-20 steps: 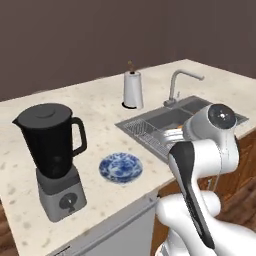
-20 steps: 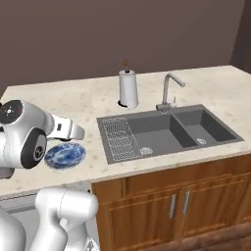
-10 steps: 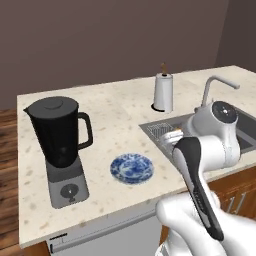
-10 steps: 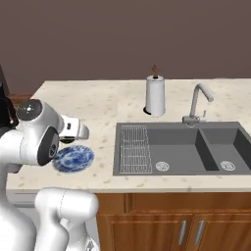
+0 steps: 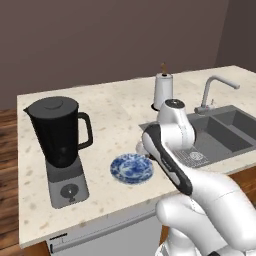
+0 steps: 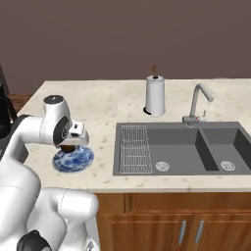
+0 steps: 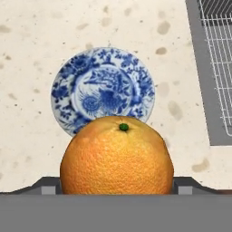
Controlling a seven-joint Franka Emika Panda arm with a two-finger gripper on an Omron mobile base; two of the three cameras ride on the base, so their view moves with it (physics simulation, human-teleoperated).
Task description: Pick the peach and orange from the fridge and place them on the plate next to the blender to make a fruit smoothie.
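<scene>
Orange (image 7: 117, 155) held in the jaws, pinched between them; it sits large at the bottom of the hand view with its green stem dimple up. Fingers themselves mostly hidden behind the fruit, so the pinch is judged from the fruit hanging there unsupported.

Plate (image 7: 103, 89) lies directly beyond the orange in the hand view, bare, no fruit on it. In the right base view the gripper (image 6: 71, 143) hangs just above the plate (image 6: 73, 159), at its far edge. Plate sits on the bench (image 5: 120, 112) between the blender (image 5: 60, 147) and the sink (image 6: 184, 147).

Step in hand: delivery of the orange, at the set-down stage. Peach nowhere on the plate, so that half of the job looks undone.

Next move, as I read it: shift slightly toward plate centre, lower until the orange touches the plate, then spread the jaws. A round fruit on a shallow plate may roll, so release low and gently. How high the orange hangs above the plate is hard to read from these angles.
</scene>
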